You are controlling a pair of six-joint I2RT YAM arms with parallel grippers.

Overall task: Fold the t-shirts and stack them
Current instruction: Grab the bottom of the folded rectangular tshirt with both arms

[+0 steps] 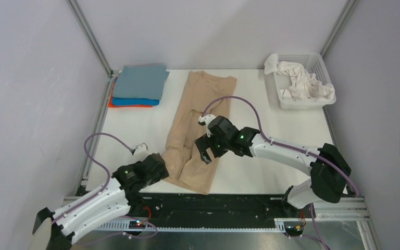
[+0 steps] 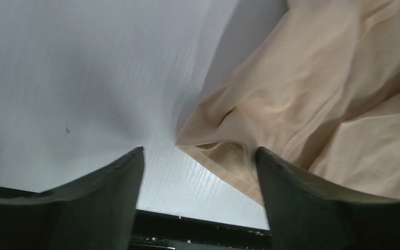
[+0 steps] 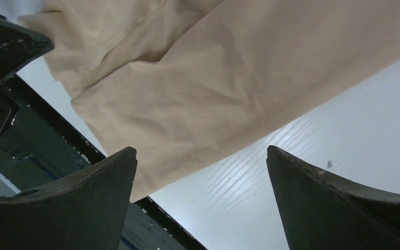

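Top view: the tan shirt (image 1: 208,94) lies as a long, narrow folded strip down the middle of the tabletop (image 1: 271,112), running from far to near. A folded stack (image 1: 140,83) sits far left, and a basket (image 1: 324,66) holding a white shirt (image 1: 304,86) sits far right. The left hand (image 1: 155,167) is low at the strip's near left corner. The right hand (image 1: 207,152) is over its near right side, its arm reaching in from the right. Left wrist view: fingers (image 2: 109,198) wide, with a bunched hem corner lying between them, not pinched. Right wrist view: fingers (image 3: 83,203) wide above the near edge, holding nothing. Judgement: the cloth is thin, limp and light. It will likely sag and slide on the smooth tabletop, so take both near corners through all layers.
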